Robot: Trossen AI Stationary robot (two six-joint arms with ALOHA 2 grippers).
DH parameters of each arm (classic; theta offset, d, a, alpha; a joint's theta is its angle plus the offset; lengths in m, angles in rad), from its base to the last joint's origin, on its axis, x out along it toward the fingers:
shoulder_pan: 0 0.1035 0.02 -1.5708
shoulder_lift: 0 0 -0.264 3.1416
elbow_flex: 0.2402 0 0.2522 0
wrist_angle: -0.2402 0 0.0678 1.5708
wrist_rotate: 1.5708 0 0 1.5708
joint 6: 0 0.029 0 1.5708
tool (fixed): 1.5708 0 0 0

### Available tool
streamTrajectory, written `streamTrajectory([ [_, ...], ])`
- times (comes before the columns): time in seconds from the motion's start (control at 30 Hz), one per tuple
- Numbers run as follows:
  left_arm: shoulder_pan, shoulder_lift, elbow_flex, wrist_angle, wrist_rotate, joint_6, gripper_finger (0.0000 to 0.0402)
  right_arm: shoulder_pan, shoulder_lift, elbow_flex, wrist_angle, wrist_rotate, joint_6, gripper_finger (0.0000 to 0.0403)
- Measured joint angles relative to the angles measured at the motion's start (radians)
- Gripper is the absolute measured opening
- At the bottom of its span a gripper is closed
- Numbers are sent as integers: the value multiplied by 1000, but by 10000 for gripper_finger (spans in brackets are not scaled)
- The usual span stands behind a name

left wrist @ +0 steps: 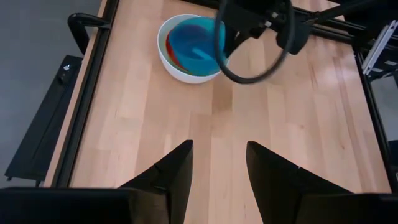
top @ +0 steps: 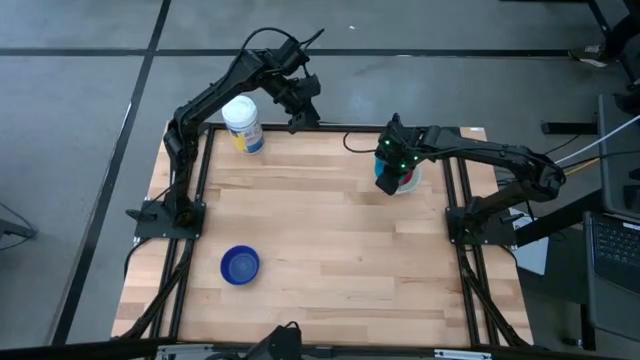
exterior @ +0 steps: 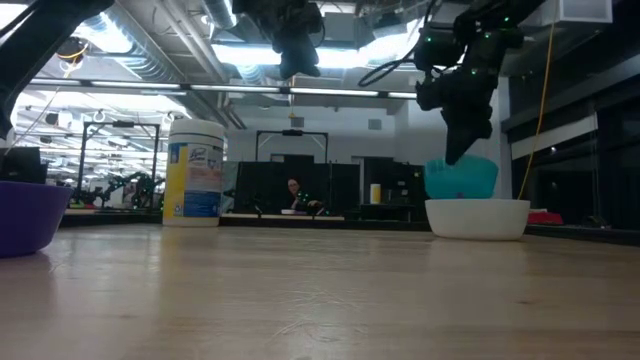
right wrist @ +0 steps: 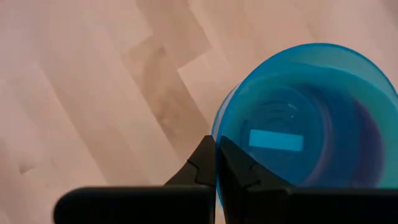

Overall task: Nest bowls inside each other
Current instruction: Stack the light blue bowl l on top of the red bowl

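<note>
The dark blue bowl (top: 240, 265) is sitting alone at seven o'clock on the table (top: 330, 230). The right hand (top: 386, 178), pinching the light blue bowl (exterior: 461, 177) by its rim, is holding it over the white bowl (exterior: 478, 218) at two o'clock. The left hand (left wrist: 219, 163) is hovering open. The red bowl (left wrist: 170, 50) is lying nested already; the dark blue one is left.

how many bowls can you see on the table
4: a dark blue bowl alone at the front left; a white bowl holding a red bowl and a light blue bowl. More may hide inside.
</note>
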Motion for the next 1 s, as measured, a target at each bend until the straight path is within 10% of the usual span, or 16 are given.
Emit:
streamTrajectory([
  [1.0, 0, 0, 0, 0, 4, 4, 145, -42, -7, -136, 105, 35, 41, 0],
])
